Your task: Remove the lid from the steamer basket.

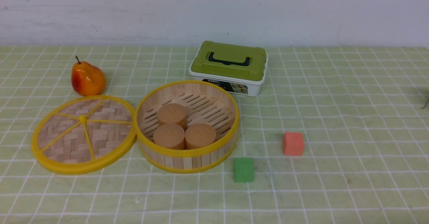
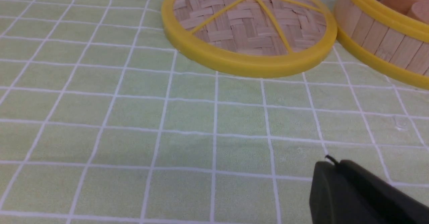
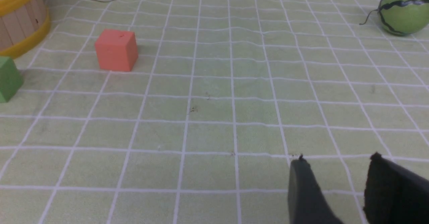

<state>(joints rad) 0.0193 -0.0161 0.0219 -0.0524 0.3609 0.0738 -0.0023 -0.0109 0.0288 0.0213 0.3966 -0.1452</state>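
Note:
The lid [image 1: 83, 134], a woven disc with a yellow rim and spokes, lies flat on the tablecloth to the left of the steamer basket [image 1: 187, 157], its rim touching the basket's wall. The basket stands uncovered and holds three brown cylinders [image 1: 171, 114]. The left wrist view shows the lid [image 2: 249, 29] and the basket's slatted wall [image 2: 382, 40] well beyond my left gripper [image 2: 333, 163], which is shut with nothing in it. My right gripper [image 3: 338, 160] is open over bare cloth, empty. Neither gripper shows in the front view.
A white box with a green lid [image 1: 229, 66] stands behind the basket. An orange pear [image 1: 87, 79] sits behind the lid. A green cube [image 1: 244, 169] and a red cube [image 1: 293, 143] lie right of the basket. A small watermelon [image 3: 404, 8] is far right.

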